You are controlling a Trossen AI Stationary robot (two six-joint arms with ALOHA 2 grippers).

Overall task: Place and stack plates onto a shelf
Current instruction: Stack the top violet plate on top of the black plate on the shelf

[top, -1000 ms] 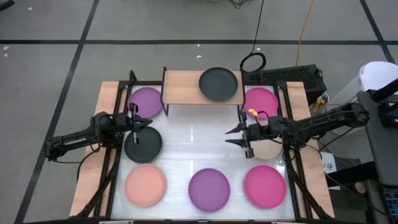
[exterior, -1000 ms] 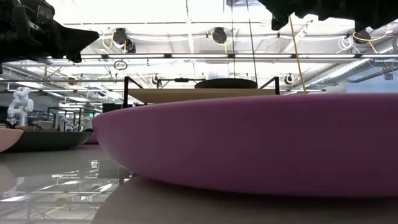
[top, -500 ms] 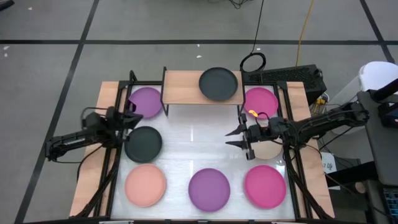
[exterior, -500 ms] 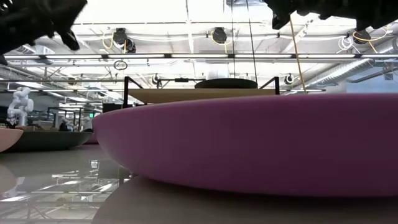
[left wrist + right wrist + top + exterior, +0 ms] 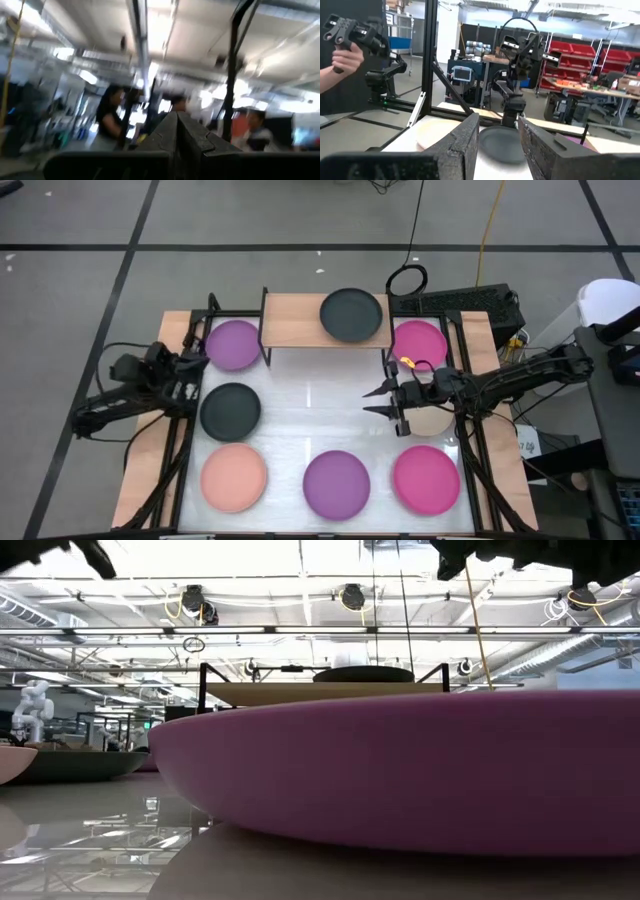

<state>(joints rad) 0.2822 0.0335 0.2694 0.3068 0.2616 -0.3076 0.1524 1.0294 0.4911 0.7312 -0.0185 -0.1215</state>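
My left claw (image 5: 190, 366) has pulled back off the round matte black plate (image 5: 230, 411) toward the worktop's left edge; in its wrist view the two fingers (image 5: 176, 131) sit pressed together, holding nothing, tilted up at the room where blurred people stand. My right claw (image 5: 378, 400) has not moved: it hovers spread and empty over the white worktop (image 5: 310, 410), just inward of a beige plate (image 5: 432, 420) that its arm largely covers.

The low light-wood shelf on black legs (image 5: 290, 320) carries one dark grey plate (image 5: 351, 315) on its right half. A purple plate (image 5: 235, 344) lies beside the shelf's left end, a magenta plate (image 5: 418, 342) beside its right. Along the near edge lie a salmon plate (image 5: 234, 476), a second purple plate (image 5: 336, 483) and a second magenta plate (image 5: 426, 478). In the right wrist view a person's hand (image 5: 345, 61) grips a dark handle.
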